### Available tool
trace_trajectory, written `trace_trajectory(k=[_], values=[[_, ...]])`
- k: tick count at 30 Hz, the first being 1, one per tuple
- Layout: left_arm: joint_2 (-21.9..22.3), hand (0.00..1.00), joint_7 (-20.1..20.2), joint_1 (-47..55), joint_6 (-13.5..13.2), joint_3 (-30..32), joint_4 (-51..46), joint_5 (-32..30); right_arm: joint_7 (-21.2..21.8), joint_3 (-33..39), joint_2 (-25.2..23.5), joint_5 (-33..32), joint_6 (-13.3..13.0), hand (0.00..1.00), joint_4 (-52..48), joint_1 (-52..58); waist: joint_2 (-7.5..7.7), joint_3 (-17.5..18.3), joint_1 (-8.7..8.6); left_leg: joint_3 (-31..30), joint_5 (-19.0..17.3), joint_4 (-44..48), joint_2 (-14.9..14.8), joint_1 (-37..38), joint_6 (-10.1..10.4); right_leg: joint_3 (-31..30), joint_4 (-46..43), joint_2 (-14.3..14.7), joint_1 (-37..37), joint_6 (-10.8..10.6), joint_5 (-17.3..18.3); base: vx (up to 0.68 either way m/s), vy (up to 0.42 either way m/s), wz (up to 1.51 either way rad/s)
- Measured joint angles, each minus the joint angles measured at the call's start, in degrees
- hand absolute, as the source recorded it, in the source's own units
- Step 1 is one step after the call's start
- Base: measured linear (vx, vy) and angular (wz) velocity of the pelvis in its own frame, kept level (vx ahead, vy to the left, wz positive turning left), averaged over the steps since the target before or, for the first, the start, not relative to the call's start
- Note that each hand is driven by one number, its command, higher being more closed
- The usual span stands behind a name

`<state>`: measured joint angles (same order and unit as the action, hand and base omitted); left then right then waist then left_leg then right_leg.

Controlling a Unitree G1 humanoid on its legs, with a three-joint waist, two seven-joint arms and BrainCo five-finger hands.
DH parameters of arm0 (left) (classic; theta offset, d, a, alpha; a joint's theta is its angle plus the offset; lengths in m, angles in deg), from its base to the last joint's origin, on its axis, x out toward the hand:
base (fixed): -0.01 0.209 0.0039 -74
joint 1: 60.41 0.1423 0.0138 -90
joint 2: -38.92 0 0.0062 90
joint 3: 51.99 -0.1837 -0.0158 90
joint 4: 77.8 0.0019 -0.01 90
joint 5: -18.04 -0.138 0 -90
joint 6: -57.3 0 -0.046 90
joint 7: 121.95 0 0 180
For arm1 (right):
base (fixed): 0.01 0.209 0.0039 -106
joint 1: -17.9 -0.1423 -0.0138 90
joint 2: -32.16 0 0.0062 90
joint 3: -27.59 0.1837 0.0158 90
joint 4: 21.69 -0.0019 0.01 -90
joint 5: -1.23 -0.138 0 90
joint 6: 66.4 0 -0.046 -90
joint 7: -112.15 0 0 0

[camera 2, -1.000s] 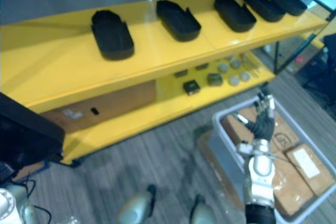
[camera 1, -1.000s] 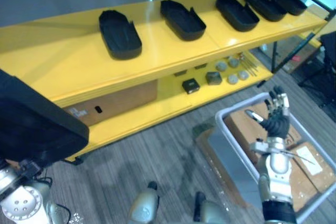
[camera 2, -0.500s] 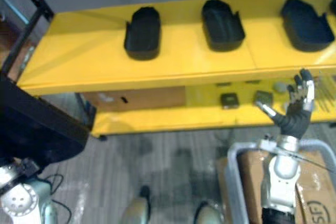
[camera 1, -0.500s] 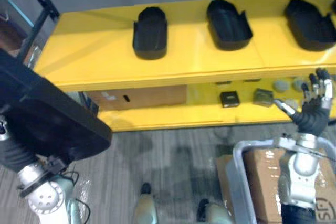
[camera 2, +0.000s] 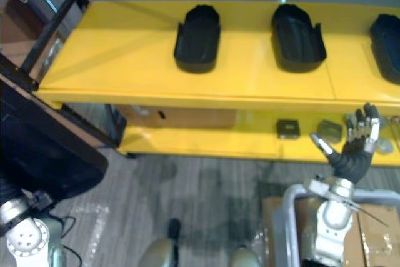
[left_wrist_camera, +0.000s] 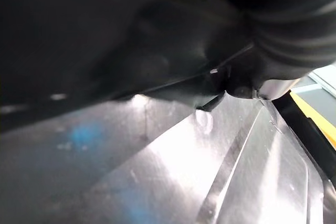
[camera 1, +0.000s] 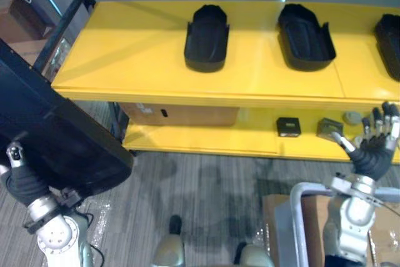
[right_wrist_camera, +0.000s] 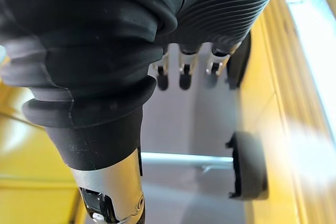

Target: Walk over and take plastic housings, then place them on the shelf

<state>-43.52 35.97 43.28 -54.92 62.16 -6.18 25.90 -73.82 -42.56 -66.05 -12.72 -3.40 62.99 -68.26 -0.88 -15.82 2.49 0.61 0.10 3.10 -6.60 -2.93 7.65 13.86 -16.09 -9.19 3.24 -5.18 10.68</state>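
Up past our right hand (camera 1: 373,149), its fingers (camera 1: 377,123) spread and empty, housings (camera 1: 206,45) lie on the shelf (camera 1: 125,48). Another housing (camera 1: 56,136) sits over our left hand (camera 1: 22,182); we cannot tell how it is gripped. By the left wrist view we judge the plastic glossy and stiff, light but slippery, best taken by the rim. Right wrist view shows straight fingers. We can read no writing.

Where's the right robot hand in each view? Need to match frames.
Left eye view: right robot hand at lower right, open, before the yellow shelf.
Right eye view: lower right too.
Right wrist view: its straight fingers, close up.
Left wrist view: faces the carried black housing instead.
Shared landmark: the yellow shelf.
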Motion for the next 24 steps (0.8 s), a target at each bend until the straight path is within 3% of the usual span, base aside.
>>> trace_trajectory(k=[7,11,17,19,21,23,24], values=[[0.38,1.00,0.77,1.07,0.04,1.17,-0.76,-2.71,-0.62,-4.25,-0.25,0.23,1.12,0.00,4.62,-0.06,-0.01,0.34,0.28,-0.07,2.66,-3.84,0.45,1.08,-0.82,-0.03,2.97,0.11,0.86,0.10,-2.87,-0.02,0.021,0.02],[-0.37,1.00,-0.30,1.08,0.30,3.97,-0.66,-9.04,-1.11,-4.95,-0.70,0.06,2.26,0.00,8.84,0.69,-0.05,1.55,0.24,0.38,3.69,-6.35,0.76,2.03,-1.80,-0.39,3.44,-0.49,0.91,-0.21,-3.47,-0.04,0.034,-0.01],[-1.06,1.00,-2.60,-0.09,2.83,3.28,1.54,-7.59,0.39,-5.38,-0.75,-1.19,2.14,0.00,10.69,4.18,-2.14,5.09,-0.23,3.05,4.23,-7.84,1.72,2.96,-2.36,-1.85,6.26,-1.40,1.59,-1.32,-4.90,-0.02,0.039,-0.15],[1.07,1.00,-2.38,-0.35,3.34,1.16,1.57,-4.97,0.47,-5.37,-1.06,-1.15,2.08,0.00,10.68,5.18,-2.36,5.22,-0.35,2.54,4.29,-7.89,2.40,2.89,-2.28,-1.32,6.20,-1.75,1.82,-1.41,-4.75,-0.04,0.025,0.12],[3.81,1.00,-1.29,-0.37,3.42,-1.20,1.59,-1.47,-0.68,-5.33,-1.74,-1.17,2.04,0.00,10.63,5.66,-2.10,5.06,-0.74,1.01,4.23,-7.69,3.19,3.05,-2.33,-0.74,2.57,-2.79,1.30,-1.09,-3.69,-0.05,0.021,0.36],[5.71,1.00,0.57,0.01,3.50,-3.15,1.60,0.78,-2.32,-5.36,-2.51,-1.04,2.00,0.00,10.53,6.64,-1.25,4.33,-1.22,-0.38,3.26,-3.74,3.97,2.67,-3.53,-1.68,-8.66,-4.92,-2.53,0.31,-2.80,-0.04,0.044,0.41],[5.73,1.00,1.70,0.75,3.51,-2.96,1.53,1.13,-3.08,-5.57,-3.68,-1.01,1.99,0.00,10.38,6.99,-0.58,3.40,-1.03,-0.83,0.84,-0.07,4.39,2.39,-3.60,-4.16,-16.76,-5.60,-4.67,1.72,-3.30,-0.07,0.030,0.27]])
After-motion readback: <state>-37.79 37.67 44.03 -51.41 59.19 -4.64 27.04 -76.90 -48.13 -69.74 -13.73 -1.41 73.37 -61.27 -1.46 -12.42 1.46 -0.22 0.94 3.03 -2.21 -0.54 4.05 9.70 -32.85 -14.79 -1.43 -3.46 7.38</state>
